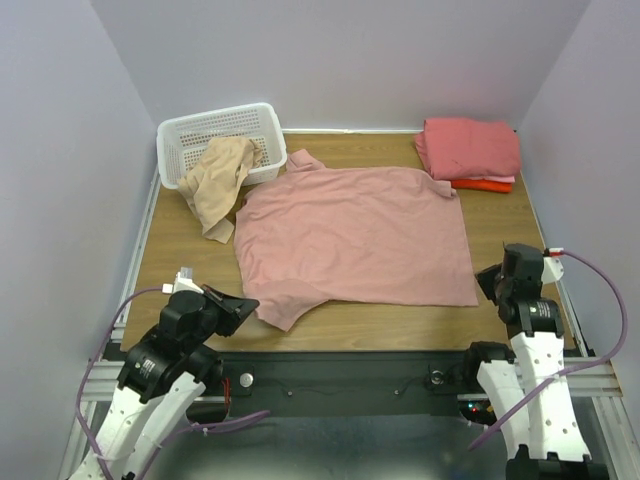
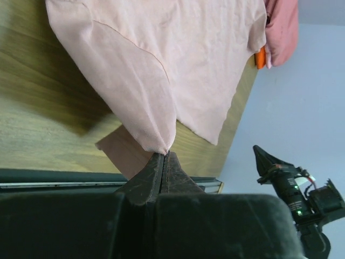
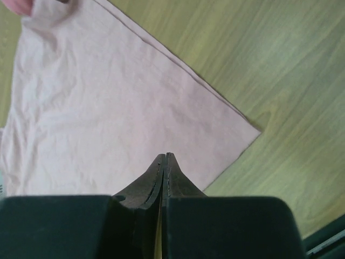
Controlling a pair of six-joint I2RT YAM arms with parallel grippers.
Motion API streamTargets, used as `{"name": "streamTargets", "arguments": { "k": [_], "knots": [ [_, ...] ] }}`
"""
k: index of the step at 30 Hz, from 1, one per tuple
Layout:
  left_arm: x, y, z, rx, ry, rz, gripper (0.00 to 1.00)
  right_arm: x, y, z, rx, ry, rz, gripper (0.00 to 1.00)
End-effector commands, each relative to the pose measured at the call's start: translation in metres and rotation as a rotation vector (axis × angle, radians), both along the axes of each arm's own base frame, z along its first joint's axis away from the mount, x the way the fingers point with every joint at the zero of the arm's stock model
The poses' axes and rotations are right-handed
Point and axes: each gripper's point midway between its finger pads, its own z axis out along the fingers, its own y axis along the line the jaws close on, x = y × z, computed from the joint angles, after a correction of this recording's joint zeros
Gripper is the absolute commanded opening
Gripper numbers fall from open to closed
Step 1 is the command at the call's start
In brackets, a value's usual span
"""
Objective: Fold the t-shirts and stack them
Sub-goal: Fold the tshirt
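**Top view.** A dusty-pink t-shirt (image 1: 360,235) lies spread flat at the centre of the wooden table (image 1: 520,230), collar towards the upper left and hem towards the right. At upper left a beige t-shirt (image 1: 220,180) hangs crumpled over the front rim of a white lattice basket (image 1: 190,130) and trails onto the table. At upper right a folded salmon-pink t-shirt (image 1: 470,145) tops a stack, with an orange-red t-shirt (image 1: 485,186) showing as a strip at its lower edge. The stack touches the spread shirt's far hem corner. The left gripper (image 1: 245,303) sits at lower left, its tip against the shirt's near sleeve. The right gripper (image 1: 487,283) sits at lower right, just beside the hem's near corner.

**Left wrist view.** This view alone shows the grip. The fingers are pressed together and the sleeve hem is drawn to a point between their tips, lifted clear of the wood with a shadow beneath. The right arm's pointed fingers appear at lower right, and the stack's salmon and orange edges at upper right.

**Right wrist view.** The fingers are together, their tips over the pink cloth just inside the hem, left of its corner. The cloth lies flat here; whether any is caught between the tips cannot be told.
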Motion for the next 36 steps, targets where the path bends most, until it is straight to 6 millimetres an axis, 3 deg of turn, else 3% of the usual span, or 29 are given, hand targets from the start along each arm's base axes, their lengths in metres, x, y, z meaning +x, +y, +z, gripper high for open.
{"name": "streamTargets", "arguments": {
  "k": [1,4,7,8,11,19,26,32,35,36],
  "knots": [
    [-0.006,0.003,0.022,-0.042,-0.015,0.018,0.00,-0.014,0.006,-0.013,0.043,0.076,-0.003,0.00],
    [-0.006,0.001,0.020,-0.033,-0.013,0.006,0.00,-0.017,0.010,-0.017,0.054,0.088,0.021,0.00],
    [-0.001,0.001,0.014,-0.025,-0.006,0.018,0.00,-0.019,0.007,-0.027,0.069,0.117,-0.025,0.16],
    [0.001,0.000,0.013,-0.025,-0.005,0.017,0.00,-0.016,0.007,-0.030,0.069,0.120,-0.025,0.27],
    [0.004,-0.003,0.005,-0.023,0.009,0.009,0.00,-0.014,0.006,-0.046,0.076,0.173,-0.034,0.40],
    [0.004,-0.003,0.002,-0.024,0.001,0.011,0.00,-0.013,0.002,-0.093,0.064,0.290,-0.055,0.57],
    [0.005,-0.002,0.001,-0.018,-0.002,0.016,0.00,-0.014,-0.007,-0.112,0.027,0.345,-0.080,0.57],
    [0.006,-0.001,0.001,-0.017,-0.001,0.021,0.00,-0.014,-0.002,-0.123,0.046,0.355,-0.065,0.56],
    [0.006,-0.001,0.001,-0.020,-0.001,0.024,0.00,-0.013,-0.004,-0.125,0.047,0.343,-0.081,0.50],
    [0.006,-0.001,0.001,-0.021,-0.002,0.024,0.00,-0.011,-0.004,-0.124,0.047,0.332,-0.082,0.32]
  ]
}}
